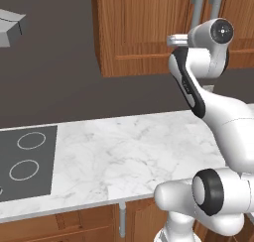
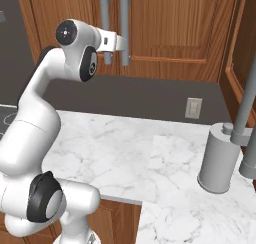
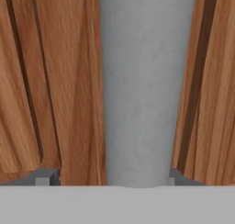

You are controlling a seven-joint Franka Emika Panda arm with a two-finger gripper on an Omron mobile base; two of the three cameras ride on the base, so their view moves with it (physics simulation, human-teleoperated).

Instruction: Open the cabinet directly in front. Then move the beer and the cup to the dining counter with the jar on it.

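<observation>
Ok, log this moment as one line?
phase: opening cabinet | hand: straddling grey bar handle, grip not confirmed | doors: shut | beer, cup: unseen

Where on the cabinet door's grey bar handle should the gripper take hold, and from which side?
Judging by its shape, grip the bar handle on its straight round shaft, coming head-on from the front of the cabinet, one finger on each side. The bar runs vertically and stands clear of the wooden door, so fingers can pass around it. The gripper is already lined up there, at the bar's lower part.
</observation>
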